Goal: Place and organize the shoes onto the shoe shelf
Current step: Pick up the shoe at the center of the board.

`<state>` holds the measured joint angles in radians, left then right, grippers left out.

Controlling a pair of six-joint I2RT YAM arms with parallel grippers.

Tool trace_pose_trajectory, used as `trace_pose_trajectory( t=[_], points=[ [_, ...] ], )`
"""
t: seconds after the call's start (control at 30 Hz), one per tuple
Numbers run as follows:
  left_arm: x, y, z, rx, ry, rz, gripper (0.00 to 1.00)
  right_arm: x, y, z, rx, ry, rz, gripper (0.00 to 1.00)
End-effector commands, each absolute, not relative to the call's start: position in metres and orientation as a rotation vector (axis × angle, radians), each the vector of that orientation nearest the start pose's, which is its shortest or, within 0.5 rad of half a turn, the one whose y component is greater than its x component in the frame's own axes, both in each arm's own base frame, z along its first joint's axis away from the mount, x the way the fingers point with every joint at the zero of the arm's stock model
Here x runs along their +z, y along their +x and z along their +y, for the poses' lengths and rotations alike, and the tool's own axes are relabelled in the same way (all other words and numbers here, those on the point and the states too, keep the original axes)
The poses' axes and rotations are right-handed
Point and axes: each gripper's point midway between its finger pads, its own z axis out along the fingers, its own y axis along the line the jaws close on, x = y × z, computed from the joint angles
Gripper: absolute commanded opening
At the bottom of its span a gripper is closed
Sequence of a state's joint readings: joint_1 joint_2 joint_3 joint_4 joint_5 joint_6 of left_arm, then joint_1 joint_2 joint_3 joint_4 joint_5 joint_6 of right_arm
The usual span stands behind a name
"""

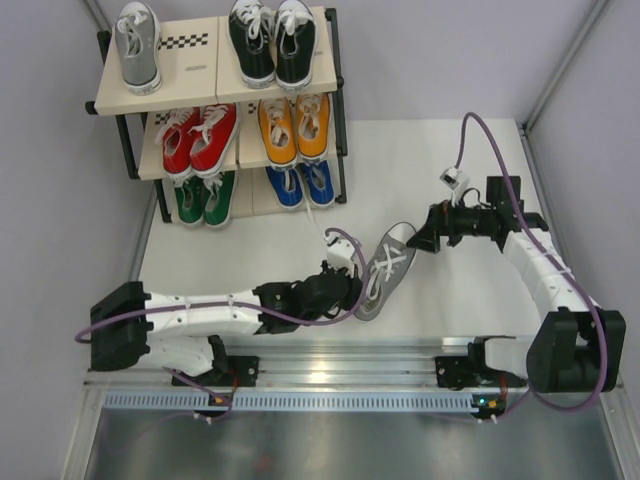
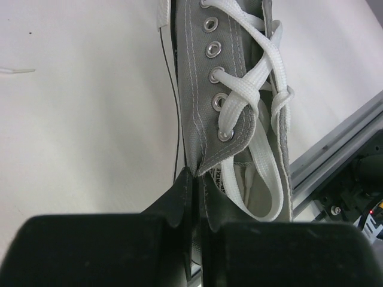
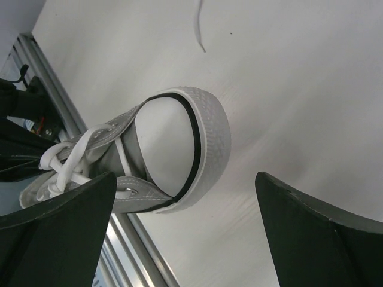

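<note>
The left claw (image 2: 192, 179) is closed, pinching the side wall of a grey canvas lace-up sneaker (image 2: 239, 89) just behind its last eyelet. The right claw (image 3: 185, 176) has its jaws spread wide on either side of that sneaker's white rubber toe cap (image 3: 167, 143), not touching it. The sneaker is held in the air above the white table, mid-way along it, nearer its near edge, with the toe toward the far right corner.

A three-tier black-framed shoe shelf with pale boards (image 1: 195, 70) stands at the far left corner.
- Top board: one grey sneaker (image 1: 138, 45) and a black pair (image 1: 272, 40).
- Middle board: a red pair (image 1: 200, 135) and an orange pair (image 1: 293, 128).
- Bottom board: a green pair (image 1: 205, 197) and a blue pair (image 1: 302, 183).
</note>
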<state>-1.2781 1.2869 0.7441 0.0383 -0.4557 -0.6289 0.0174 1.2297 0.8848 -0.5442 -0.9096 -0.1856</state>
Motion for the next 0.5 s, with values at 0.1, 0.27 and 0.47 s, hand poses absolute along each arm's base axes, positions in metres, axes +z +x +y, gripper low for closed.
trace_pose_trajectory(
  t=[0.1, 0.27, 0.47],
  points=[
    [0.212, 0.163, -0.357, -0.915, 0.302, 1.893, 0.0, 0.2, 0.275, 0.16, 1.198, -0.596, 2.041, 0.99],
    [0.225, 0.161, -0.357, -0.943, 0.308, 1.866, 0.0, 0.197, 0.267, 0.179, 1.343, -0.58, 2.078, 0.95],
    [0.228, 0.165, -0.357, -0.919, 0.305, 1.852, 0.0, 0.211, 0.26, 0.19, 1.496, -0.591, 2.05, 0.44]
  ],
)
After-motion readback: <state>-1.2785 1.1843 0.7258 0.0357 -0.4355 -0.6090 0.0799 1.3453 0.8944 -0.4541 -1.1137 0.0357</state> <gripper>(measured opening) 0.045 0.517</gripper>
